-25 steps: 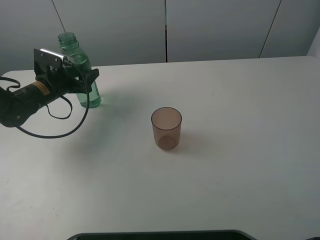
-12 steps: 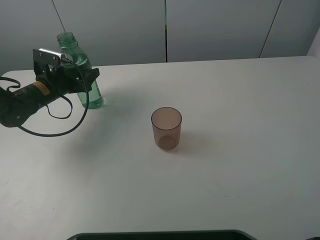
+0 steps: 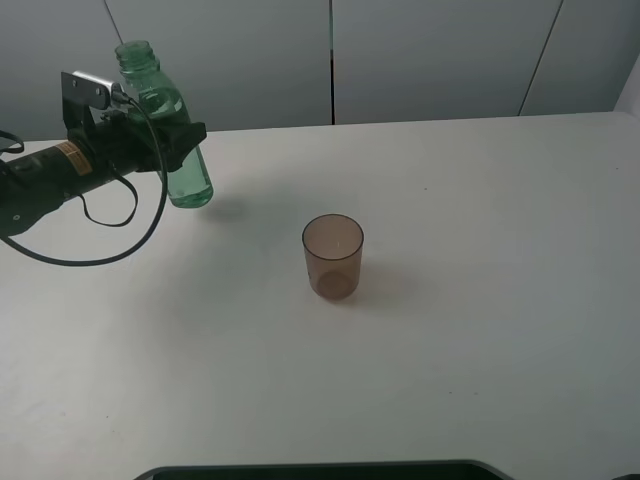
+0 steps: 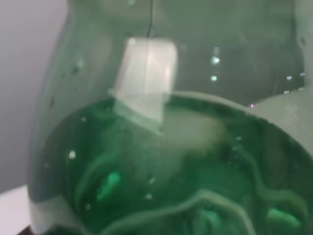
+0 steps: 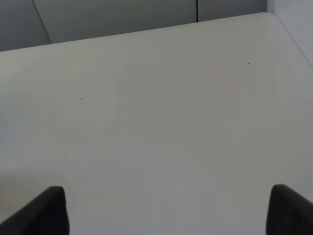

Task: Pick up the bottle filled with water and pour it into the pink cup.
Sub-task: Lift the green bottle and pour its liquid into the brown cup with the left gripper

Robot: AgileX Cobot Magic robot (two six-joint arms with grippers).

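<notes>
The green-tinted bottle [image 3: 170, 135] with clear liquid is in the air at the back left of the white table, tilted slightly. My left gripper [image 3: 172, 140] is shut on its middle. The bottle fills the left wrist view [image 4: 166, 147], with the liquid line showing. The pink cup [image 3: 333, 256] stands upright and empty near the table's middle, well to the right of the bottle and nearer the front. My right gripper [image 5: 166, 208] is out of the high view; its two dark fingertips [image 5: 44, 210] stand wide apart over bare table.
The white table [image 3: 480, 300] ends at a grey panelled wall [image 3: 400, 60] close behind the bottle. A black cable [image 3: 110, 245] loops below my left arm. A dark edge [image 3: 320, 470] runs along the front of the table.
My left gripper has lifted the bottle off the table and moved it a little up and to the right, tilting it slightly. The cup has not moved.
</notes>
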